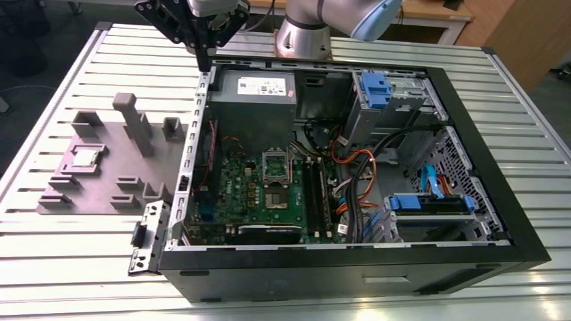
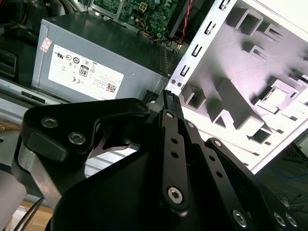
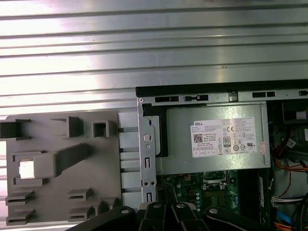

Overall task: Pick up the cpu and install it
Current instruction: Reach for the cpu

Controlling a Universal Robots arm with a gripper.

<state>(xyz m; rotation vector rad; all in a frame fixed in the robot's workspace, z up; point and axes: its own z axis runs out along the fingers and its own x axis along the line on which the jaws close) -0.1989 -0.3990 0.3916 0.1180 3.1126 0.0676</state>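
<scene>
The cpu [image 1: 87,157] is a small silver square lying in a recess of the grey fixture plate [image 1: 107,194], on the exterior view's left beside the open computer case [image 1: 357,267]. Both wrist views also show the cpu [image 2: 274,96] [image 3: 27,169] seated in that plate. My gripper [image 1: 205,65] hangs above the case's back left corner, near the grey power supply [image 1: 254,93], well away from the cpu. Its black fingers [image 2: 169,96] meet at the tips with nothing between them. On the green motherboard, the silver socket frame [image 1: 277,167] stands open.
The fixture plate carries upright posts [image 1: 134,120] and several raised blocks. Inside the case are orange and black cables [image 1: 357,174], blue drive brackets [image 1: 432,204] and memory slots. A silver metal bracket [image 1: 147,237] sits at the case's front left corner. Ribbed metal tabletop [image 1: 80,281] surrounds everything.
</scene>
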